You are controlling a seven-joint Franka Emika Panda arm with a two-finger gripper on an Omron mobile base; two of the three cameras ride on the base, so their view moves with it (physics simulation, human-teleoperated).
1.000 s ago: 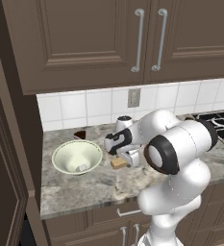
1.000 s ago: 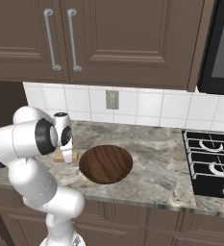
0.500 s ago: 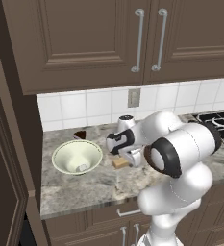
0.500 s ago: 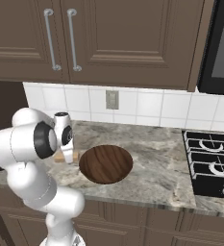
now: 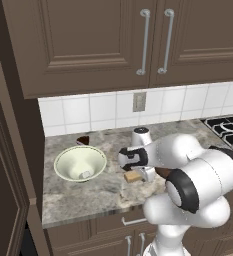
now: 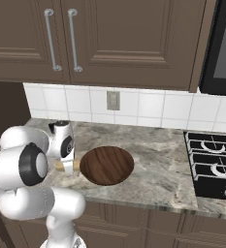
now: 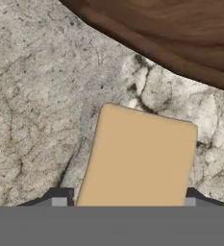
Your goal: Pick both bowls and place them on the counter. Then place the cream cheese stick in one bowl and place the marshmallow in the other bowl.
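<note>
The tan cream cheese stick lies flat on the marbled counter, just beside the rim of the dark wood-grained bowl. My gripper points down over the stick, one fingertip against each long side, shut on it. From the right base the gripper stands left of the brown bowl, with the stick under it. On the left, the cream bowl sits on the counter with the white marshmallow inside. The stick shows below the gripper.
A dark cake slice lies behind the cream bowl near the tiled wall. The gas stove takes up the counter's right end. Wall cabinets hang overhead and a tall cabinet side stands at the far left.
The fingers have stayed shut on the sides of the cream cheese stick. The hand sits slightly lower; the bowls stay where they were, but the stick has moved with the hand.
</note>
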